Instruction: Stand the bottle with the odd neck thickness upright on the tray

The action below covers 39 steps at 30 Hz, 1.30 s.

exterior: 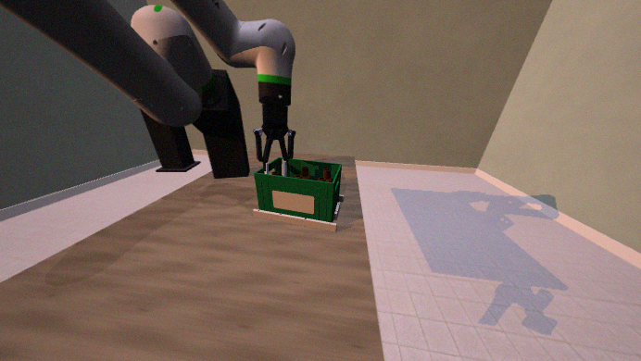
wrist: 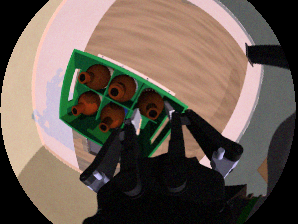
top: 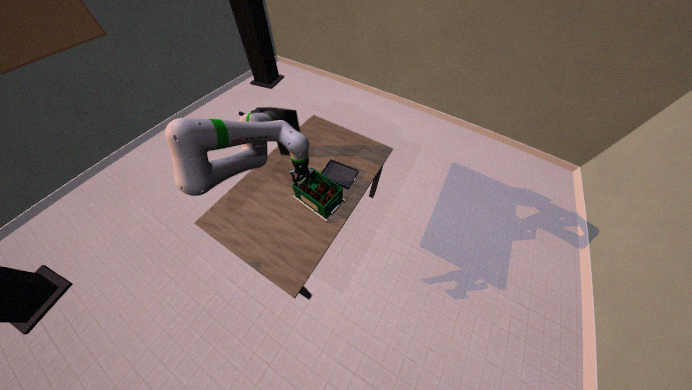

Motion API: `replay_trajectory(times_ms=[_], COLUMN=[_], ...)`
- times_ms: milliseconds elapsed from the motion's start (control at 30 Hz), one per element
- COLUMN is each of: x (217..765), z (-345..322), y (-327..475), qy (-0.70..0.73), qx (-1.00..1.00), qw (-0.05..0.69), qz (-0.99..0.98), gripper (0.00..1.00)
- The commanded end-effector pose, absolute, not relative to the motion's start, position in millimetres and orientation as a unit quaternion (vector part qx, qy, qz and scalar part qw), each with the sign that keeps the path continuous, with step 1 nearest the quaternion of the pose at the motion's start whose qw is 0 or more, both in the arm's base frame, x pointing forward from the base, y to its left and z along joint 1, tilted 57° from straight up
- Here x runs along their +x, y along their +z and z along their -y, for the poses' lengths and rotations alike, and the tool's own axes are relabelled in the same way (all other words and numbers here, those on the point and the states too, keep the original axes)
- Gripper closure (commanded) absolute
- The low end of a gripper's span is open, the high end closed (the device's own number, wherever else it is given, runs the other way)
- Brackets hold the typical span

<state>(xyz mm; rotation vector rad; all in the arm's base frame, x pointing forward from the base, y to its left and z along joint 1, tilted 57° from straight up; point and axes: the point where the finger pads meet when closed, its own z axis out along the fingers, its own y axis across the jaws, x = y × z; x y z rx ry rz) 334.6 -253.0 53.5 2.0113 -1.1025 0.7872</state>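
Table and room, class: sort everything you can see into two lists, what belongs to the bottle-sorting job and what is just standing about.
Belongs to the job:
- green crate
- brown bottles standing in the crate
- dark tray beside the crate
- gripper, partly open, fingers dipping inside the crate's rim

Just standing about:
- wooden table
- dark pillar
- black stand on the floor

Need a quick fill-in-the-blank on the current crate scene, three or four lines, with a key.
1. The crate on the table is coloured ___.
2. The wrist view shows ___ brown bottles standing in the crate.
3. The number of bottles on the dark tray is ___.
4. The tool, fingers partly apart at one end of the crate, grips ___.

Missing words: green; five; zero; nothing
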Motion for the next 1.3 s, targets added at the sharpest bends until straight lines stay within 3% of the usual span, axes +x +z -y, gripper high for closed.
replay_trajectory(times_ms=[0,1100,1133,1267], x=[333.8,333.8,333.8,333.8], z=[253.0,253.0,253.0,253.0], y=[53.2,53.2,53.2,53.2], qy=[0.334,0.334,0.334,0.334], qx=[0.780,0.780,0.780,0.780], qw=[0.336,0.336,0.336,0.336], qz=[0.408,0.408,0.408,0.408], gripper=[0.56,0.56,0.90,0.90])
